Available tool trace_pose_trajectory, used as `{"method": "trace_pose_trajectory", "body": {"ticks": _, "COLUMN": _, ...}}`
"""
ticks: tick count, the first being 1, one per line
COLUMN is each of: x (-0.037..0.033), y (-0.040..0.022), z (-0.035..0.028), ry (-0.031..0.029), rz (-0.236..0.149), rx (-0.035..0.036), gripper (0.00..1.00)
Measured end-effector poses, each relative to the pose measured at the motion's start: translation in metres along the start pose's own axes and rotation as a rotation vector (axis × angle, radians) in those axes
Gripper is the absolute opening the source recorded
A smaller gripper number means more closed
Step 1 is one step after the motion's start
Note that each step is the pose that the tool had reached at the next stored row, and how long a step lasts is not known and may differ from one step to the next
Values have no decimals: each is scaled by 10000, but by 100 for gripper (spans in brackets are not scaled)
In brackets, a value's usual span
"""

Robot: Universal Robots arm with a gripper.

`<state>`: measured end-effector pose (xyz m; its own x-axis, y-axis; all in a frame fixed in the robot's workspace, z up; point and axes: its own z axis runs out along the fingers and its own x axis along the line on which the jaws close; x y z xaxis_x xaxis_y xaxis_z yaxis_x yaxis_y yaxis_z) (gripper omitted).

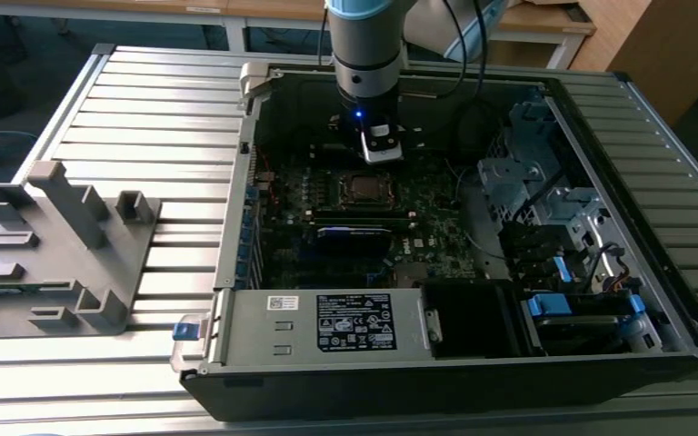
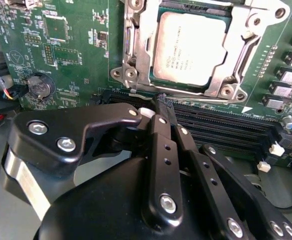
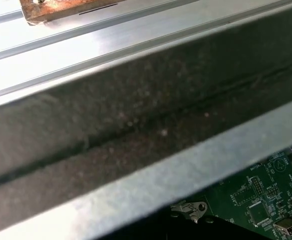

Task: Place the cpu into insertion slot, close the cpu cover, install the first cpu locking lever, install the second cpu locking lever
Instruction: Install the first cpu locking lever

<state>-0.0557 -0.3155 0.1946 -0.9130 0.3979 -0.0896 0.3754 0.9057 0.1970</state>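
Here the tool (image 2: 163, 104) hangs with fingers pinched together on nothing, just beside the socket. The second wrist view gives the cpu (image 2: 193, 47) seated, with the cpu cover (image 2: 241, 60) flat around it. The first wrist view gives the case wall (image 3: 135, 130) and the table (image 3: 110, 45) slats.

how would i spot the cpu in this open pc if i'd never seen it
Find the open black computer case, then the green motherboard inside it. Near the board's middle lies the cpu, a flat square with a dull grey top, ringed by the shiny silver cpu cover; its neighbours are black slots and small chips.
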Motion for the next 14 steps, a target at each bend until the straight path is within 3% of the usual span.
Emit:
{"method": "trace_pose_trajectory", "body": {"ticks": 5, "x": -4, "y": 11, "z": -46, "ry": 0, "rz": 0, "rx": -2, "gripper": 11}}
{"method": "trace_pose_trajectory", "body": {"ticks": 10, "x": 1, "y": 22, "z": -47, "ry": -3, "rz": -1, "rx": -1, "gripper": 11}}
{"method": "trace_pose_trajectory", "body": {"ticks": 14, "x": 4, "y": 23, "z": -45, "ry": -123, "rz": -31, "rx": 74, "gripper": 11}}
